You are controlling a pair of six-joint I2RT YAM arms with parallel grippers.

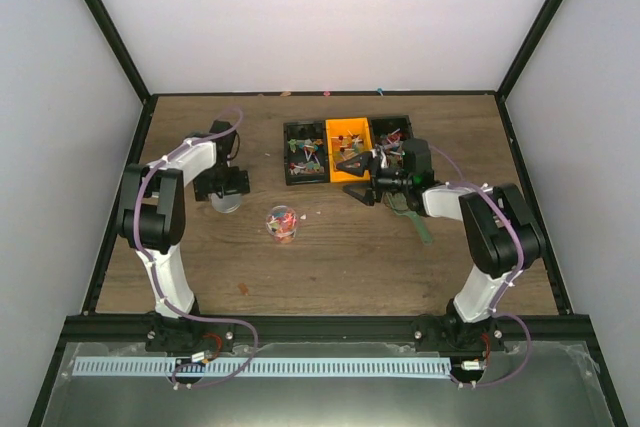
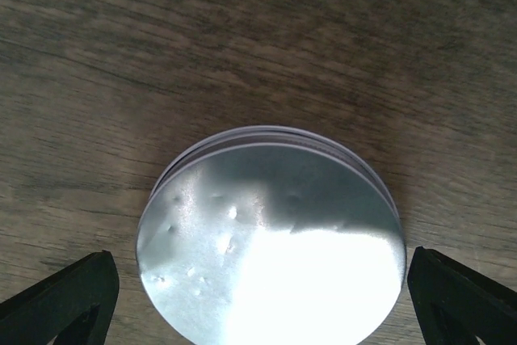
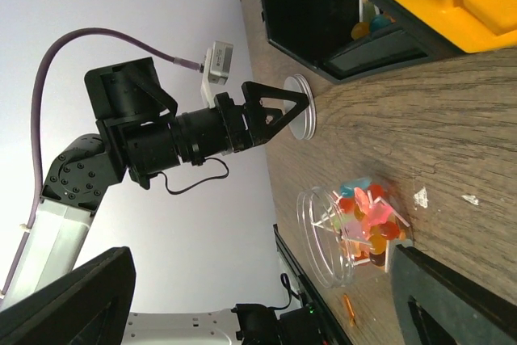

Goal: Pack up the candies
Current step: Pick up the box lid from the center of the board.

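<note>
Finds candies [image 3: 367, 220] heaped in clear jar [image 3: 319, 240] ahead of right gripper [image 3: 262, 252], framed between its spread jaws: tiny lollipops on white sticks, red, orange, blue, yellow. Sees more in black bin [image 3: 299, 14] beyond. Notes left gripper [image 2: 260, 258] jaws spread wide, silver lid [image 2: 242, 199] between, touching neither.

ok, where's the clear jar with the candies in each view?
Top external: clear jar mid-table, between the two arms.
Left wrist: not in it.
Right wrist: lower centre, its mouth toward the left of the picture.
Shared landmark: the round metal lid, seen in all three; it fills the lower left wrist view and sits above the jar in the right wrist view.
</note>
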